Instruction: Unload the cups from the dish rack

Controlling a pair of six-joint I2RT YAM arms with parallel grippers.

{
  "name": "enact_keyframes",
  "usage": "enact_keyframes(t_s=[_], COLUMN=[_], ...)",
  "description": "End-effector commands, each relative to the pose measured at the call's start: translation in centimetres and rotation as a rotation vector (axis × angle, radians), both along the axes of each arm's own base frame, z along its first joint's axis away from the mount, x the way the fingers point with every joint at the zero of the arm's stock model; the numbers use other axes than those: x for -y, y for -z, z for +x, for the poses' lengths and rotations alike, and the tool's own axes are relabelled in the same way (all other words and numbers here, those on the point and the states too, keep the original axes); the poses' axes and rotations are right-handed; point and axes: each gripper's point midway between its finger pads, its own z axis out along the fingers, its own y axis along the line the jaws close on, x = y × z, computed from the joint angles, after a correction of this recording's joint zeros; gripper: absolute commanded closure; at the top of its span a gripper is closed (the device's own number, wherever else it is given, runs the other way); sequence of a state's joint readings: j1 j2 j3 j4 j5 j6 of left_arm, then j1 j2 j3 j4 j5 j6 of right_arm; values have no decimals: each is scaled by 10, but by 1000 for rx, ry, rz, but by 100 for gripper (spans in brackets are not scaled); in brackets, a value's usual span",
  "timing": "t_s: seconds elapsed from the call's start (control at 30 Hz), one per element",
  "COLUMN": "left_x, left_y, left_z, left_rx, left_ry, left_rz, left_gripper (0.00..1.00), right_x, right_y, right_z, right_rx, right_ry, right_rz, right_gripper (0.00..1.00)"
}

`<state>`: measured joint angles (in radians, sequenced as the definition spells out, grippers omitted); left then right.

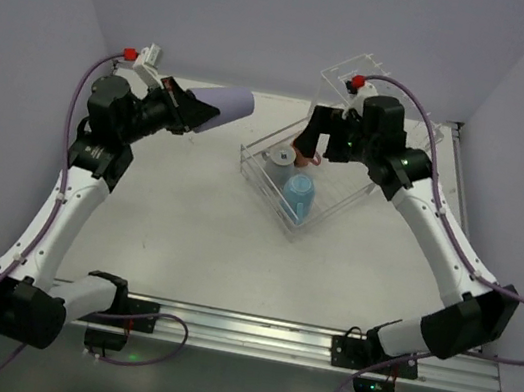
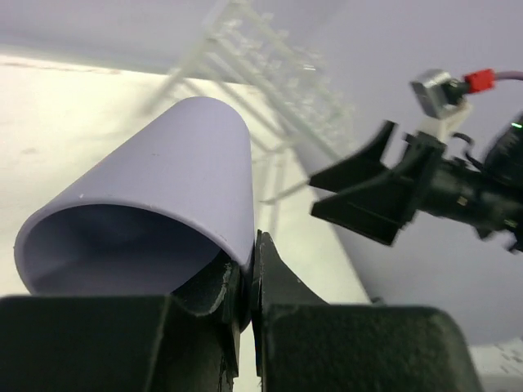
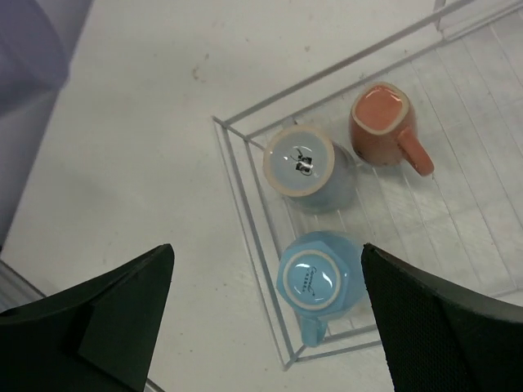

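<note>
Black fingers (image 2: 278, 286) of the left gripper (image 2: 245, 282) fill the bottom of the left wrist view, clamped on the rim wall of the lavender cup (image 2: 163, 188), one finger inside the mouth and one outside. This cup is smooth, matte and tapered, held on its side in the air with its mouth toward the gripper and its narrower base pointing toward the rack; no handle shows on it. From above, it hangs over the far left part of the white table (image 1: 184, 233), well apart from the dish rack (image 3: 248, 229). To the right, the clear thin-barred rack stands at an angle on the table, its raised tier (image 1: 341, 66) at the back. Three cups sit in the low tray near its left corner: the grey-blue cup (image 3: 306, 167) upside down, showing a cream foot ring with a small dark mark; the light blue cup (image 3: 319, 282) just beside it, also inverted; and the salmon-pink cup (image 3: 382, 122) beyond, upside down too. Right gripper (image 3: 265, 327) hovers above these cups, its fingers spread wide and holding nothing.
</note>
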<state>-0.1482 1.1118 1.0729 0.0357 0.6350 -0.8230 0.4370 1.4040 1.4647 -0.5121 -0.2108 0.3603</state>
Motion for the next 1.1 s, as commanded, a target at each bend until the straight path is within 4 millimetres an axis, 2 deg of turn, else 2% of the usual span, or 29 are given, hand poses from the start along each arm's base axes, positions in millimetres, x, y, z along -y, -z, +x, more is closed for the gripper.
enact_keyframes(t_s=[0.0, 0.03, 0.07, 0.13, 0.3, 0.37, 0.8, 0.9, 1.07], left_x=[-57, -72, -79, -101, -150, -158, -170, -166, -160], left_y=[65, 86, 94, 114, 155, 163, 226, 237, 240], left_z=[13, 16, 16, 17, 17, 18, 23, 27, 42], left_rx=[-191, -274, -297, -365, -481, -510, -683, -712, -720], left_ry=[-256, -320, -343, -440, -622, -642, -568, -536, -516], left_rz=[380, 449, 487, 566, 788, 838, 1062, 1067, 1059], left_gripper=[100, 100, 100, 100, 100, 100, 100, 100, 100], right_x=[13, 12, 11, 12, 18, 19, 3, 0, 1], right_y=[43, 57, 52, 60, 70, 75, 105, 110, 117], right_z=[-10, -5, -2, -5, -9, -12, -19, -21, -22], right_rx=[-152, -191, -186, -220, -251, -265, -324, -328, -343], right_ry=[60, 69, 79, 77, 90, 78, -19, -30, -30], right_rz=[-268, -304, -319, -341, -387, -402, -442, -447, -463], right_gripper=[1, 1, 1, 1, 1, 1, 1, 1, 1])
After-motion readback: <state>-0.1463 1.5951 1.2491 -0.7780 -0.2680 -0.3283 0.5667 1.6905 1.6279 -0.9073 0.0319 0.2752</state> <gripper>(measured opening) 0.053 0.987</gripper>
